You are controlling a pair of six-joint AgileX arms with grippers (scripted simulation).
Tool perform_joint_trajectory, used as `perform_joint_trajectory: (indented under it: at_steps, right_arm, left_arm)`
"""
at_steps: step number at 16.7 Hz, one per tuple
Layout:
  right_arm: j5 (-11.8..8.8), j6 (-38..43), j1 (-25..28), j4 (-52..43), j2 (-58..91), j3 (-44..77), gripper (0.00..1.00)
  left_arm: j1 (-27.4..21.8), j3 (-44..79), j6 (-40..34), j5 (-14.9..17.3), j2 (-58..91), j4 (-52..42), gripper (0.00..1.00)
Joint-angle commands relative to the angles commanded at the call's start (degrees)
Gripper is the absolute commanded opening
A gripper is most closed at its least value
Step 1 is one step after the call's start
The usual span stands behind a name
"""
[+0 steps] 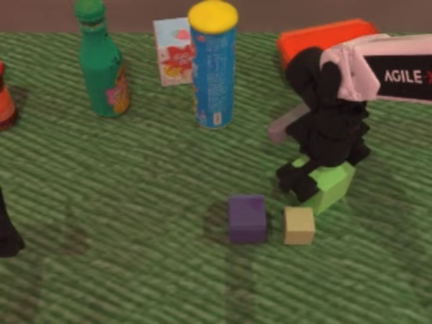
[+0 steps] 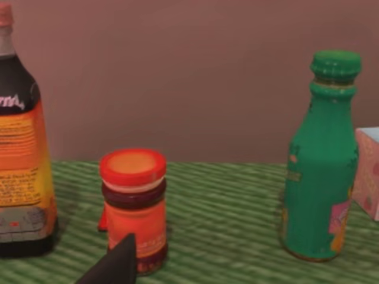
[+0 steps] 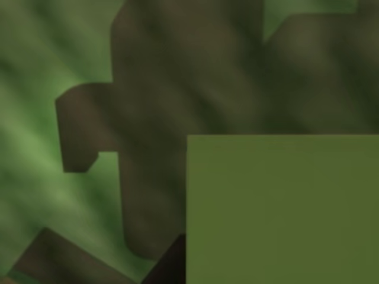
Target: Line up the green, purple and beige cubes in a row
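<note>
Our right gripper [image 1: 305, 181] sits on the green cube [image 1: 332, 186], just to the right of the purple cube [image 1: 247, 218] and beige cube [image 1: 299, 225].

The purple and beige cubes already lie side by side near the middle of the table [image 1: 135, 270], a small gap between them, so we judge they start the row and the green cube belongs just right of the beige one. It rests slightly farther back, its corner close to the beige cube, and our right arm leans over it from the right. We cannot tell how wide the fingers stand or whether they grip it; the right wrist view shows only the green face close up. Our left gripper [image 1: 7, 236] waits parked at the left edge.
</note>
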Motion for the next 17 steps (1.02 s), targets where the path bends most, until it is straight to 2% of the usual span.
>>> perform_joint_trajectory:
  at_steps: [5,12,17]
  right_arm:
    - [0.0,0.1,-0.1,-0.4,-0.5,0.2,0.0]
    - [-0.1,0.0,0.3,-12.3,-4.7,7.4,0.0]
    - [-0.1,0.1,0.1,-13.3,-5.3,8.2,0.0]
  left_arm:
    - [0.0,0.0,0.0,0.0,0.0,0.0,1.0]
    - [0.0,0.0,0.0,0.0,0.0,0.0,1.0]
    - [0.0,0.0,0.0,0.0,0.0,0.0,1.0]
